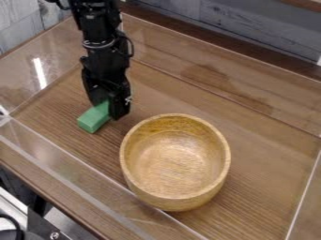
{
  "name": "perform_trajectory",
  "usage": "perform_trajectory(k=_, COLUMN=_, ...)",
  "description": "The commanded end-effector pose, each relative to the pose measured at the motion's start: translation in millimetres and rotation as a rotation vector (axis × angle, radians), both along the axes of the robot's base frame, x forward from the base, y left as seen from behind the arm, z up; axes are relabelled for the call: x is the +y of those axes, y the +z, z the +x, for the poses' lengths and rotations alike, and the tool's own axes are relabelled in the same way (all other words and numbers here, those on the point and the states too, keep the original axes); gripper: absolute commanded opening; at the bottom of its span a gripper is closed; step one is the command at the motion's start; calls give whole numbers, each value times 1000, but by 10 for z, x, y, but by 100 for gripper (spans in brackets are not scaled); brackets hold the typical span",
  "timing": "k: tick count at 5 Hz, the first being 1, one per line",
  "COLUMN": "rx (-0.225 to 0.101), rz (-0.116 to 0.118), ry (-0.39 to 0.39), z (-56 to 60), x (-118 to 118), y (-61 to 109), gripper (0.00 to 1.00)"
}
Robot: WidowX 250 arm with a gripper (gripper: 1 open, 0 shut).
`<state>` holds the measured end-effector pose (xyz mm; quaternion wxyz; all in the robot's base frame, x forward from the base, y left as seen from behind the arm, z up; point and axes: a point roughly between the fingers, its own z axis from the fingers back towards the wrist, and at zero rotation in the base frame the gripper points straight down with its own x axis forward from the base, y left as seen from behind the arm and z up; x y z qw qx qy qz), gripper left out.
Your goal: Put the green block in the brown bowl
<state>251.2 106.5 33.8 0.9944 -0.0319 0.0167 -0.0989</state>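
The green block [92, 119] lies flat on the wooden table at the left, its far end tucked between the fingers of my gripper [108, 106]. The black gripper points straight down over that end, one finger on each side of the block. Whether the fingers touch the block cannot be made out. To the right and nearer the camera stands the brown bowl [175, 160], large, round and wooden, with nothing inside it. A hand's width of table separates the block from the bowl's rim.
Clear plastic walls [38, 150] run around the wooden table [238, 89] on the left, front and right. A grey plank wall stands behind it.
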Motion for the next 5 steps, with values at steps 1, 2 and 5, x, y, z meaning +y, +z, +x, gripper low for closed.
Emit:
perform_trajectory(k=1, rx=-21, rz=11, ry=2, z=59, x=39, y=-2, gripper=100)
perform_trajectory(k=2, rx=-13, rz=10, ry=10, z=50, x=65, y=-71, gripper=100)
perform_trajectory(k=5, rx=20, rz=-2, ry=37, z=8, x=121, y=-268, gripper=100)
